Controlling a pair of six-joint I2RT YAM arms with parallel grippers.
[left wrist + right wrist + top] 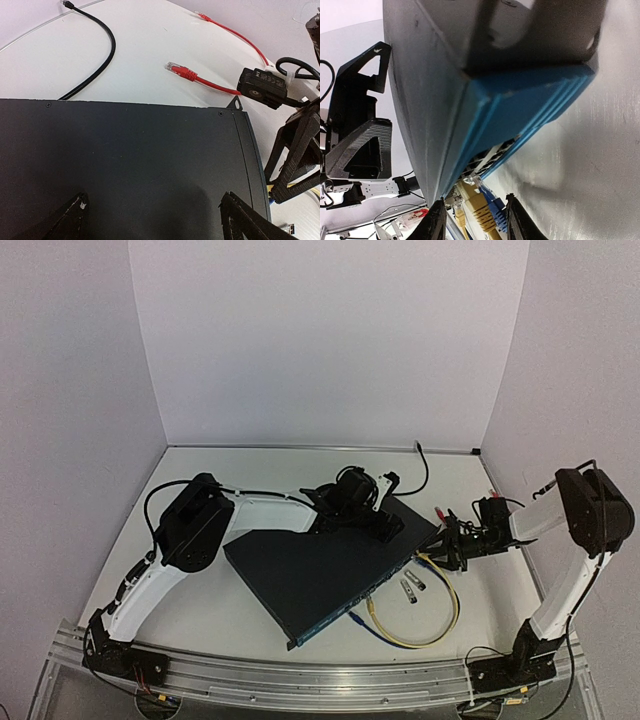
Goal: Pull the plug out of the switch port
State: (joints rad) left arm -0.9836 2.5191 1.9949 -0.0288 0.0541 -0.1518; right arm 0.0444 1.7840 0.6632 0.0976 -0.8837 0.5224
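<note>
The switch [325, 575] is a flat dark navy box lying diagonally mid-table. Its port face [520, 135] is blue in the right wrist view. My left gripper [372, 523] is open, and its fingers [75, 215] are spread wide over the switch's top [130, 150] near the far corner. My right gripper [474, 217] is open at the right end of the port face. A yellow plug [481, 207] and a blue plug [496, 216] lie side by side between its fingers [436, 222]. Their tips are at the sockets. I cannot tell how deep they sit.
A yellow cable [448, 615] loops on the table right of the switch, and a blue cable [368, 628] lies beside it. Two small silver connectors [411, 586] lie near the port face. A red cable [187, 74] and a black cable [102, 55] lie behind the switch.
</note>
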